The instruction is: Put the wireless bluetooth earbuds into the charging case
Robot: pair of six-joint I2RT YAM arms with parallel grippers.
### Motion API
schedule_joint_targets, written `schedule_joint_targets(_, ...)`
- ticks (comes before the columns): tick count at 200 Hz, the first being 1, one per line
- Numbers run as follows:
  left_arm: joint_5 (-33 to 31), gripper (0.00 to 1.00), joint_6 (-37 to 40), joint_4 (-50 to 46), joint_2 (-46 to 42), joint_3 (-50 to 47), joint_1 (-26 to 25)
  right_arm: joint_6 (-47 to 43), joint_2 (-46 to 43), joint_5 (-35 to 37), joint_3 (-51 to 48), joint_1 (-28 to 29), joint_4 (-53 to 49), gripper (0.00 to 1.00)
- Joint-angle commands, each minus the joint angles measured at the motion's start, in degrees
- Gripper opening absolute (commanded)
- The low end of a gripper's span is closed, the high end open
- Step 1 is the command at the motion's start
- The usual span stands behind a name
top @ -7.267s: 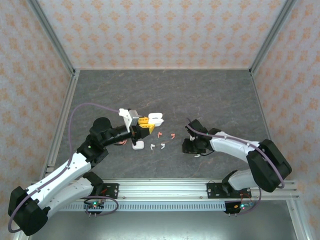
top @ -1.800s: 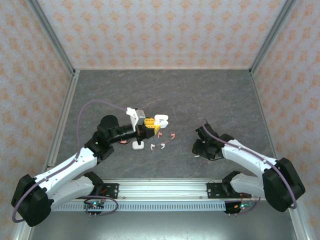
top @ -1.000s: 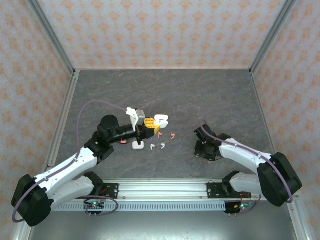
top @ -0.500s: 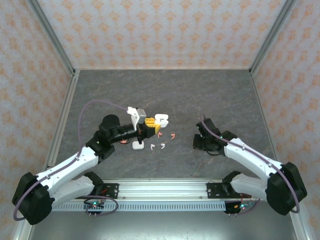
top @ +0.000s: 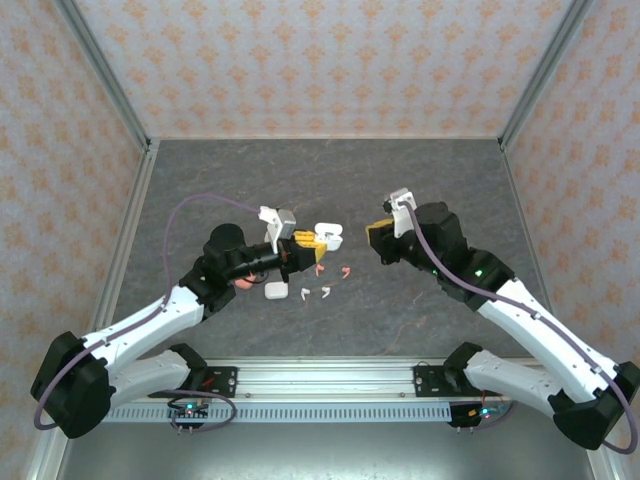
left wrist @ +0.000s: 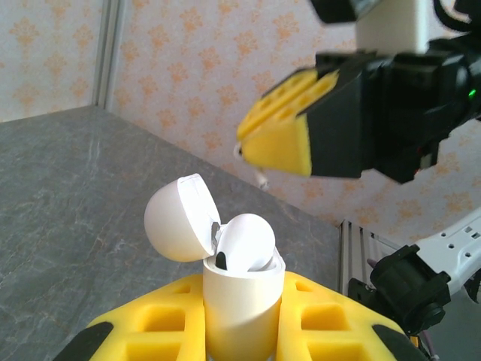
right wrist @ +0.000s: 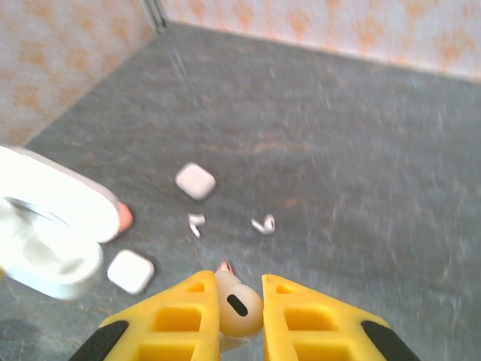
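Left gripper (top: 310, 243): clamped on open charging case (left wrist: 239, 308) (one bud (left wrist: 244, 241) inside)
Right gripper (top: 378, 234): right of case, pinching white earbud (right wrist: 240, 302)
Loose earbuds (top: 326, 291): lying near case

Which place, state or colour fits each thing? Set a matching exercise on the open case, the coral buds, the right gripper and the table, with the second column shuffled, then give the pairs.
Column one:
1 open case
2 coral buds
3 right gripper
4 table

Column two:
A shut on a white bud
B dark grey
C held in the left gripper
D lying loose on the table

Pairs: 1-C, 2-D, 3-A, 4-B
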Motion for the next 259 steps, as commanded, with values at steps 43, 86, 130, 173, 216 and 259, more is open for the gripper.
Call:
schedule_joint_targets(43,2.85,0.00,-4.07,6.26,0.66,3.62,-0.25,-14.42,2.36,0.95,6.42,6.53,6.19,0.14)
schedule_joint_targets(86,2.77,0.00,-3.89,5.15,0.27,4.12,-0.83,-14.86,3.43,0.91,5.64,7.97,8.42,0.15)
schedule_joint_targets(130,3.12,0.00,-3.50,4.90,0.09,4.35,-1.38,-14.86,4.31,1.05,5.38,8.07,9.08,0.15)
schedule_joint_targets(173,2.51,0.00,-3.38,5.04,-0.27,4.41,-1.65,-15.05,4.58,0.92,4.63,8.07,8.51,0.14)
schedule_joint_targets(216,1.62,0.00,-3.20,4.74,-0.61,4.41,-1.73,-14.16,3.35,0.70,2.81,8.07,8.17,0.14)
schedule_joint_targets(259,1.48,0.00,-3.14,4.87,-0.70,4.42,-1.69,-12.99,2.40,-0.73,1.36,8.07,8.23,0.15)
